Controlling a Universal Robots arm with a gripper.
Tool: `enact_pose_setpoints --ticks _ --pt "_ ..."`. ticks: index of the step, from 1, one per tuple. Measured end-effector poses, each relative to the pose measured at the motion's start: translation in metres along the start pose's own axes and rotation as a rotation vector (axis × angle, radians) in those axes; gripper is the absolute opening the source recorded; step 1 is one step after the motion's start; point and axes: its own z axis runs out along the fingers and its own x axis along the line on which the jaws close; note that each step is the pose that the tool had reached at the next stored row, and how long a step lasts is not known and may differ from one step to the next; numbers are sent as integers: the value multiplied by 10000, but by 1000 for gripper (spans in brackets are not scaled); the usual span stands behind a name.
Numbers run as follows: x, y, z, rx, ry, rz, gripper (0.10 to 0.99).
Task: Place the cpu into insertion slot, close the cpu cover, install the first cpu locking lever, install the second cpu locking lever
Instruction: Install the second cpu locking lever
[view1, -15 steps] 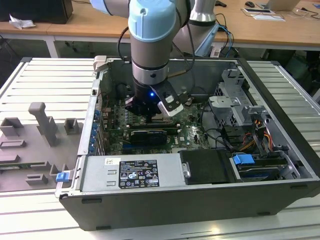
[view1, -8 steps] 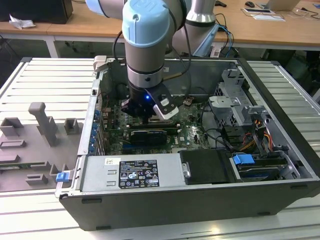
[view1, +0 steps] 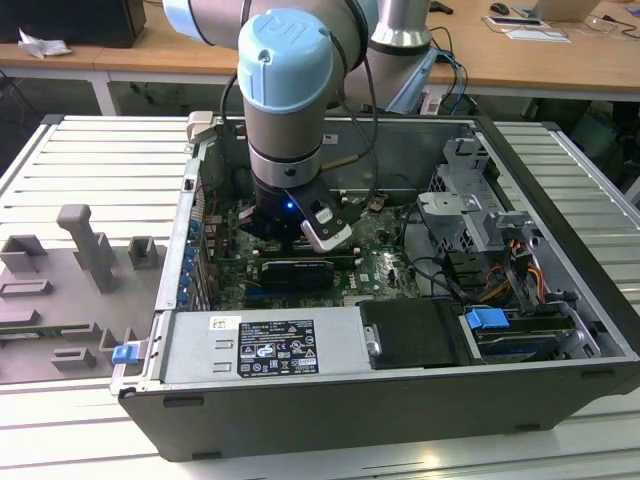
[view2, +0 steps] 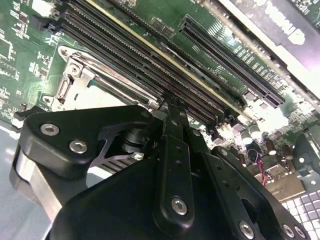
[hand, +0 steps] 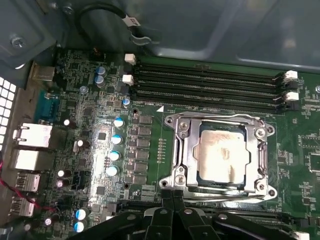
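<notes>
1. Fingers look pressed together with nothing between them in the first wrist view, their black tips meeting just beside the near edge of the socket.
2. Same view: the chip already lies flat in the socket, silver face up, and the cover is folded down around it, its frame sitting on the chip's border. Long black memory slots run along the far side of the socket. I cannot make out whether either locking lever is hooked home.
3. Second wrist view: the gripper points down at the green board with its tip close to the memory slots, and a corner of the metal socket frame shows beside it. Whether the tip touches anything I cannot tell.
4. Exterior view: the arm reaches straight down into the open computer case, wrist low over the board.
5. My judgement: the lever work is the step in hand. Doing it well means pushing the lever with the closed tip low and slow, sweeping it sideways under its hook, and keeping off the chip face and the memory slots.
</notes>
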Motion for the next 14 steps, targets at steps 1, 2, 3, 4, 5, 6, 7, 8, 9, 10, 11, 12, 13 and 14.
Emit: enact_pose_setpoints --ticks 1,2,3,4,5,6,7,8,9,10,11,12,13,14 --pt "0 -2 4 -55 -3 2 106" --pt "0 -2 9 -155 -12 4 106" --pt "0 -3 13 -234 -21 6 106" --pt "0 -3 16 -272 -25 6 106" --pt "0 -4 22 -304 -27 7 106" --pt "1 -6 27 -339 -31 8 106" --pt "1 -7 30 -379 -34 9 106" --pt "4 -9 39 -457 -41 11 106" --pt "9 -9 43 -495 -45 12 106" --pt "16 -11 48 -528 -49 13 106" --pt "28 -14 54 -561 -50 13 106" --pt "37 -16 58 -590 -52 14 106" --pt "46 -22 59 -609 -55 14 106" --pt "46 -23 58 -610 -56 13 106"
